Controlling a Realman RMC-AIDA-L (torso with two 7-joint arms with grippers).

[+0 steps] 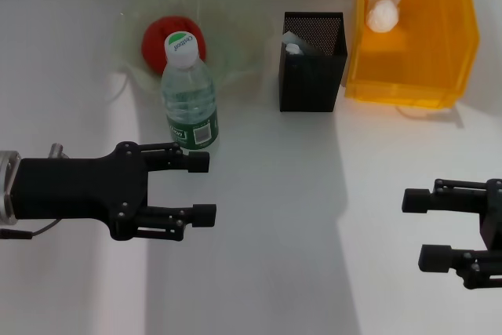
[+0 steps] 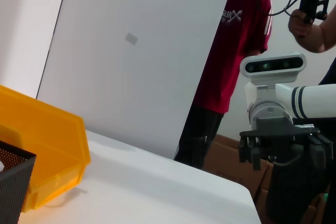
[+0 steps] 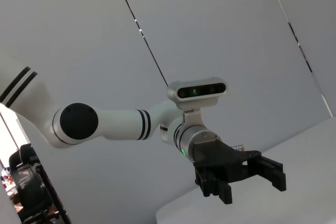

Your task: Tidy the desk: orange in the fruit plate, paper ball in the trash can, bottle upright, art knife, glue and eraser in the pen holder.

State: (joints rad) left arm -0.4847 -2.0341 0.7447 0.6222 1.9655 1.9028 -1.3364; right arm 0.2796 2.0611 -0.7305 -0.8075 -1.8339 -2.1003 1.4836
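My left gripper (image 1: 202,188) hovers over the near left of the white table (image 1: 274,217), its fingers spread apart and holding nothing. The bottle (image 1: 188,92) stands upright just beyond the upper finger, apart from it, white cap on top and green label low on its side. Behind the bottle, at the far left, the orange (image 1: 157,41) lies inside the fruit plate (image 1: 227,13). The pen holder (image 1: 312,64) stands at the far centre, with something pale showing inside its top; I cannot tell what it is. Just to its right sits the trash can (image 1: 416,45), with the paper ball (image 1: 383,12) lying in it. My right gripper (image 1: 427,229) hangs over the near right edge of the table, well apart from everything, its fingers also spread and empty. In the left wrist view a person in a red shirt (image 2: 231,51) stands beyond the table.
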